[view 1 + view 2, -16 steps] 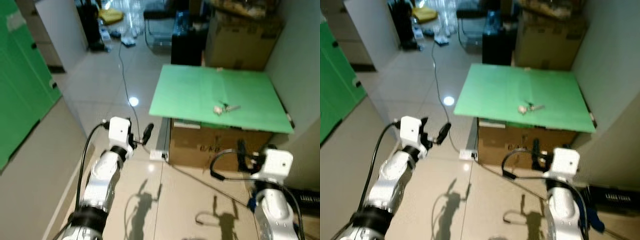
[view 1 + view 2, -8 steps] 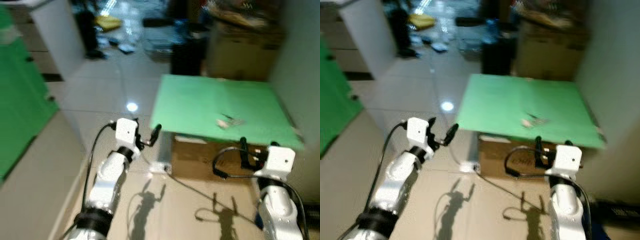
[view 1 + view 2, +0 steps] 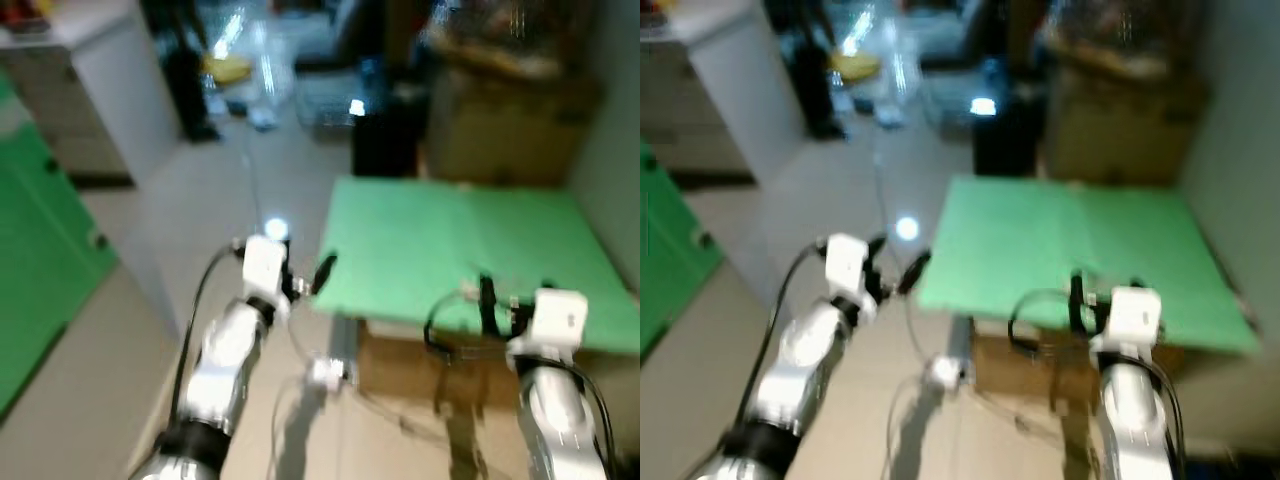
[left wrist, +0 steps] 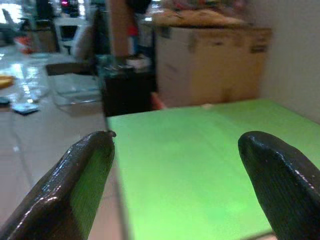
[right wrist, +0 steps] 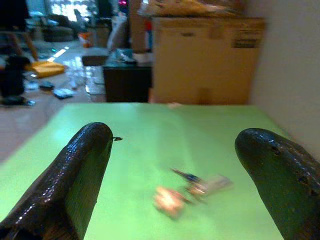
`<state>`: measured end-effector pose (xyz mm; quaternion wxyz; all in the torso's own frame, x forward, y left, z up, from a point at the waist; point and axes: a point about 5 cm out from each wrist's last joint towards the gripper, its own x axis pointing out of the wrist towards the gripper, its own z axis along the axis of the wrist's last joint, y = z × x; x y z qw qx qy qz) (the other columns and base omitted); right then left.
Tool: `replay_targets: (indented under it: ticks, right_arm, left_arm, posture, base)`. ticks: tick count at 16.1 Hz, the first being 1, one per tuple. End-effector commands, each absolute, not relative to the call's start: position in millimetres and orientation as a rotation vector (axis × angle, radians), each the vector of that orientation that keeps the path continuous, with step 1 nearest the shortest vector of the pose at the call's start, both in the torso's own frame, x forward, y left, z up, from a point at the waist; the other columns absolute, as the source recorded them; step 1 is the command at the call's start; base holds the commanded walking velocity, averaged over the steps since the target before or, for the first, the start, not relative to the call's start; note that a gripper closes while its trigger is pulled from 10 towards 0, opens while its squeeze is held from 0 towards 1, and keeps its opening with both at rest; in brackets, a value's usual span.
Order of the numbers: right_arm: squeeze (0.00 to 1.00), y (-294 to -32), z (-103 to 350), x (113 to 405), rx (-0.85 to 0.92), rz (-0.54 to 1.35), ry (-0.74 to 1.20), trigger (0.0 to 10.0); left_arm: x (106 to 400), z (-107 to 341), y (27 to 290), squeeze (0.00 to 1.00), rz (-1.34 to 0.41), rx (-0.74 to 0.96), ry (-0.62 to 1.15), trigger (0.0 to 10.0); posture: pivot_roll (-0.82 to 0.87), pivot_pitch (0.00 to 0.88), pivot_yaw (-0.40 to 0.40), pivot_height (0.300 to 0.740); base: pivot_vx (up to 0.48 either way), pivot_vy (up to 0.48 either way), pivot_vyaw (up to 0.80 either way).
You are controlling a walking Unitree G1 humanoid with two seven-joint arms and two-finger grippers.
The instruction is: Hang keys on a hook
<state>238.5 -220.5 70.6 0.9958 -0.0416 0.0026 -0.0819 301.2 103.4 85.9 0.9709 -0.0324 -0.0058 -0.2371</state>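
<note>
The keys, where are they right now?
The small bunch of keys lies on the flat green tabletop, straight ahead of the right hand, whose black fingers are open.

Small blurred bunch of metal keys (image 5: 192, 189) with a pale orange fob, lying flat on the green desk top (image 5: 150, 145), toward its right near part.

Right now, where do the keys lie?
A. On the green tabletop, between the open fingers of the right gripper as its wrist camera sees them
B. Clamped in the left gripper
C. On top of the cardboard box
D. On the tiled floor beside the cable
A: in the right wrist view the keys lie on the green tabletop, untouched, ahead of the open right gripper.
</note>
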Motion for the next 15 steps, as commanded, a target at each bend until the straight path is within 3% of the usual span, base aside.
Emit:
replay_targets:
  ticks: [1,5,7,15]
  right_arm:
    - [0.00,-212.1,72.3,239.0,-0.066,-0.146,-0.009,10.0]
    - [0.00,-209.8,70.4,230.5,-0.008,-0.162,-0.015,10.0]
    - [0.00,-210.3,66.6,227.7,-0.008,-0.168,0.004,10.0]
    - [0.00,-210.5,62.8,227.0,0.002,-0.168,0.022,10.0]
  left_arm:
    - [302.7,87.5,111.5,0.00,-0.464,-0.051,-0.014,10.0]
    - [299.1,76.2,136.2,0.00,-0.258,-0.181,0.039,10.0]
    - [296.5,71.5,139.6,0.00,-0.272,-0.096,0.063,10.0]
    - [302.5,82.6,125.8,0.00,-0.355,-0.045,0.042,10.0]
  posture:
    - [-0.17,0.000,0.067,0.740]
    - [-0.17,0.000,0.075,0.740]
    - [-0.17,0.000,0.074,0.740]
    - [-0.17,0.000,0.081,0.740]
  base:
    - [0.480,0.000,0.00]
    - [0.355,0.000,-0.15]
    - [0.000,0.000,-0.73]
    - [0.000,0.000,-0.71]
